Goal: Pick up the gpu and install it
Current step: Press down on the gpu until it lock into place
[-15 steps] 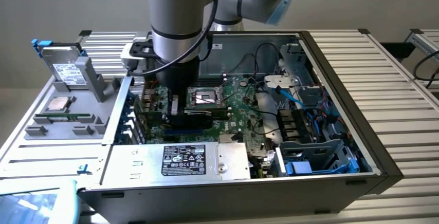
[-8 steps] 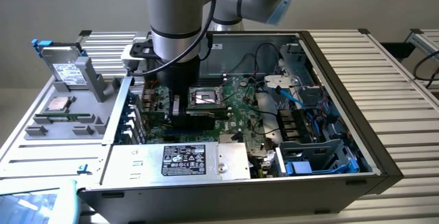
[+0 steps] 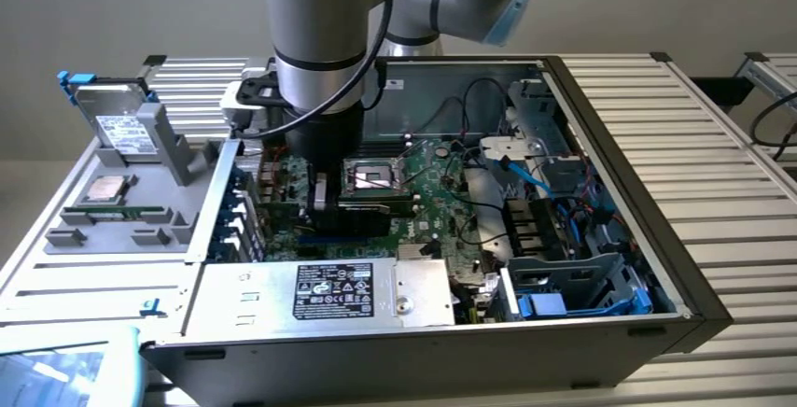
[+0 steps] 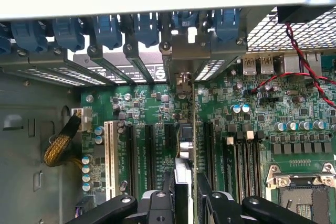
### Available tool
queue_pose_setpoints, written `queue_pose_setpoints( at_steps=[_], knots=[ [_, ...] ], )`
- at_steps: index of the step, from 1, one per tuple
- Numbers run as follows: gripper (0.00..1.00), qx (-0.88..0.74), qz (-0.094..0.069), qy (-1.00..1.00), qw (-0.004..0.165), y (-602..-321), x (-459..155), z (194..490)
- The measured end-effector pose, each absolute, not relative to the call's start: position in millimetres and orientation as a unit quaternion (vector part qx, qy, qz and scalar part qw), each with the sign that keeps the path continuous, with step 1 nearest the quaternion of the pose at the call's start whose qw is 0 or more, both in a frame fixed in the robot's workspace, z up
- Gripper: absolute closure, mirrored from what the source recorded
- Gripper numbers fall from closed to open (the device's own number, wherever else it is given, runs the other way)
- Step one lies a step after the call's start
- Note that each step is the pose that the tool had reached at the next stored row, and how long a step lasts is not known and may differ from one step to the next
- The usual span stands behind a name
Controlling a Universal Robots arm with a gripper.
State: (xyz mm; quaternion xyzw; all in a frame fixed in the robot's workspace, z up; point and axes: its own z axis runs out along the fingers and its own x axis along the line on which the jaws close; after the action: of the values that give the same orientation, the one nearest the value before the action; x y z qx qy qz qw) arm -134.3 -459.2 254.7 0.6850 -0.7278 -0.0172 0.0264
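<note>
Green gpu (image 4: pixel 192 145), edge-on, clamped in hand (image 4: pixel 185 190) over motherboard (image 4: pixel 142 103).

The gpu (image 4: pixel 190 145) stands on edge over the motherboard (image 4: pixel 262 129) inside the open computer case (image 3: pixel 697 276). A hard drive (image 3: pixel 125 132) sits outside, toward the exterior view's left.

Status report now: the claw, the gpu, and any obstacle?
Claw shut on the gpu, inside the open case. Card stands on edge over the motherboard slots, bracket toward the rear openings. No obstacle seen.
</note>
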Motion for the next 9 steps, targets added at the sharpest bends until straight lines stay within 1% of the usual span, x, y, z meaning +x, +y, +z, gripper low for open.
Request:
queue_pose_setpoints(
  at_steps=[9],
  knots=[
    [0.72,0.685,-0.017,-0.728,0.026,-459.2,-134.3,254.7]
  ],
)
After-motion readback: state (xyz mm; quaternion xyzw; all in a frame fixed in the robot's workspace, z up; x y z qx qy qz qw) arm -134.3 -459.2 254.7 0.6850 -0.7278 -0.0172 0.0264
